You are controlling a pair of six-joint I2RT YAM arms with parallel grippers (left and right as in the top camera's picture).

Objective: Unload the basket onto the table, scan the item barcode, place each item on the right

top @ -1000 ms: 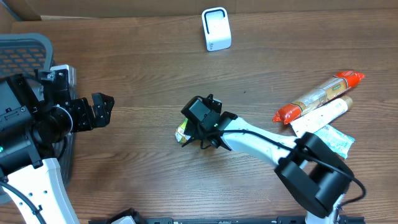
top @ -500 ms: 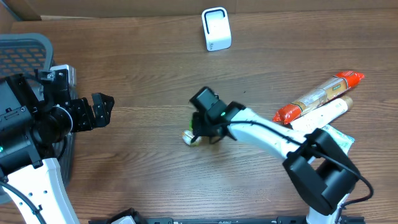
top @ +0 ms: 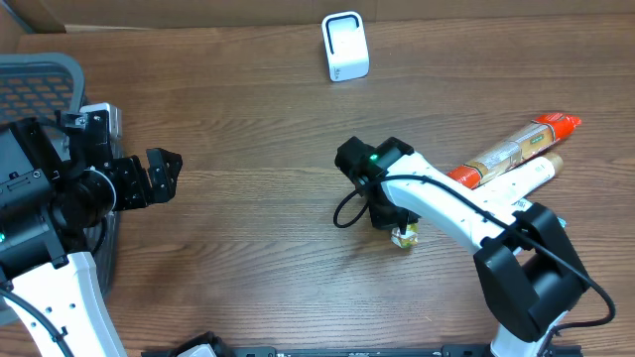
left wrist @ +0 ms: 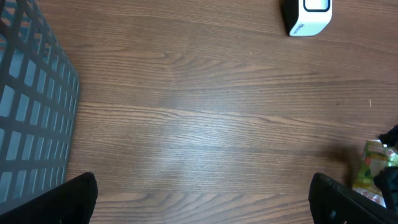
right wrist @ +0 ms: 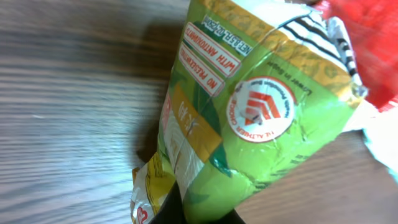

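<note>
The item is a green and yellow drink carton [right wrist: 249,106], crumpled, filling the right wrist view. My right gripper [right wrist: 199,213] is shut on its lower edge. From overhead the gripper [top: 394,226] sits mid-table with the carton [top: 404,238] poking out under it. The same carton [left wrist: 372,171] shows at the right edge of the left wrist view. A white barcode scanner [top: 344,46] stands at the back of the table, well away from the carton; it also appears as the scanner [left wrist: 306,15]. My left gripper [top: 159,174] hovers at the left, open and empty, fingertips [left wrist: 78,199] wide apart.
A grey mesh basket [top: 40,79] stands at the left edge, its wall [left wrist: 31,124] close to the left gripper. At the right lie a red-ended tube package [top: 506,151], a white tube [top: 511,183] and a teal-white packet [top: 541,223].
The right gripper closed on the green carton and carried it rightward across the table, toward the packages at the right. The left arm has not moved.
</note>
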